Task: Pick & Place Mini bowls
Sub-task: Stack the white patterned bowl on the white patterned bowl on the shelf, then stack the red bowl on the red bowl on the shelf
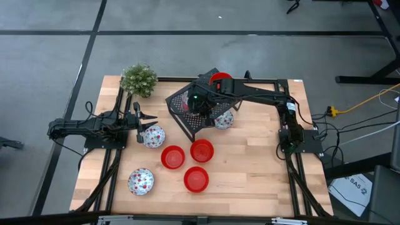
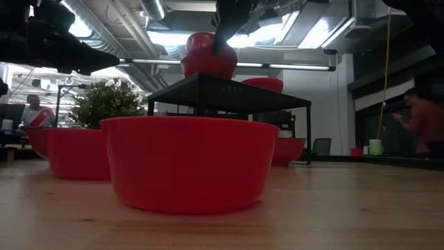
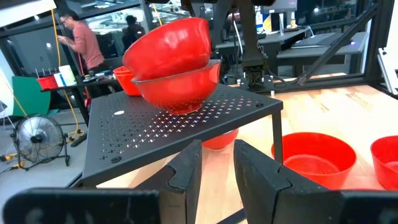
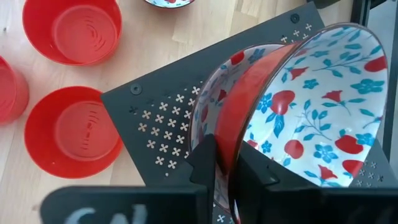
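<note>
Fingers at work: the right gripper (image 4: 225, 171) has its two fingers (image 4: 205, 165) closed tight on the rim of a tilted bowl (image 4: 311, 106), one finger inside, one outside.
Bowl in the grip: red outside and printed with red fruit and blue flowers inside, it leans into a second bowl (image 3: 186, 87) sitting upright beneath it.
Where that is: both bowls sit on top of the black perforated rack (image 1: 181, 109), with the right arm reaching in across the table from its base.
From the low camera: the held bowl (image 2: 208, 55) shows above the rack top (image 2: 229, 94), dark fingers coming down onto it from above.
Step in hand: my read is a placement, stacking this bowl into the one already on the rack; it is not yet seated, since it sits cocked rather than nested.
Next move calls for: levelling the bowl so its rim drops square into the lower one, then opening the fingers without dragging the rim sideways.
Other hand: the left gripper (image 3: 216, 168) waits raised at the left side of the table, fingers a little apart and holding nothing, pointed at the rack.
Still to go: three red bowls (image 1: 173, 157) stand grouped on the table in front of the rack, a printed one (image 1: 154, 135) just beside the left gripper, another (image 1: 140, 181) nearer the front-left corner.
Also under the rack: one more printed bowl (image 1: 224, 120) peeks out at its right edge.
Bystander: a small green plant (image 1: 139, 79) at the back-left corner, well clear of the action.
</note>
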Controlling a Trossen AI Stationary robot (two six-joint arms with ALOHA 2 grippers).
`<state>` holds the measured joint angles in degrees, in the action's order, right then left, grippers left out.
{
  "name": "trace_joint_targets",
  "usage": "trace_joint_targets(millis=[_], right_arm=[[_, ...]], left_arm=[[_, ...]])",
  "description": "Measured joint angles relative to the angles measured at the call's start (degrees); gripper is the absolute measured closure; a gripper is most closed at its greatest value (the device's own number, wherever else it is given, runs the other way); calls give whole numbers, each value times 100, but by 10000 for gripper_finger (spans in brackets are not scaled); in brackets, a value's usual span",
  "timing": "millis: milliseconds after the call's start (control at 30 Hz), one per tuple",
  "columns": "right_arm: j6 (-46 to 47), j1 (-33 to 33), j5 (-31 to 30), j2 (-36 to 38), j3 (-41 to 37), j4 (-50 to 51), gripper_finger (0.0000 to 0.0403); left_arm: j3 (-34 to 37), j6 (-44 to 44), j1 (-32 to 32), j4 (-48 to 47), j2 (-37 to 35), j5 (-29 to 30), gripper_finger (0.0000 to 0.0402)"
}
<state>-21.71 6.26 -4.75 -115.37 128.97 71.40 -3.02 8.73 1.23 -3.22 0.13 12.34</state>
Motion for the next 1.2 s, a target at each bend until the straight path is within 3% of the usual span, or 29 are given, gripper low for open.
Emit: trace_joint_targets(millis=[700, 1200], right_arm=[[1, 0, 183, -2, 0, 2, 356], [19, -2, 280, -2, 0, -47, 260]], left_arm=[[-1, 0, -2, 0, -1, 0, 313], [-1, 0, -1, 0, 1, 0, 313]])
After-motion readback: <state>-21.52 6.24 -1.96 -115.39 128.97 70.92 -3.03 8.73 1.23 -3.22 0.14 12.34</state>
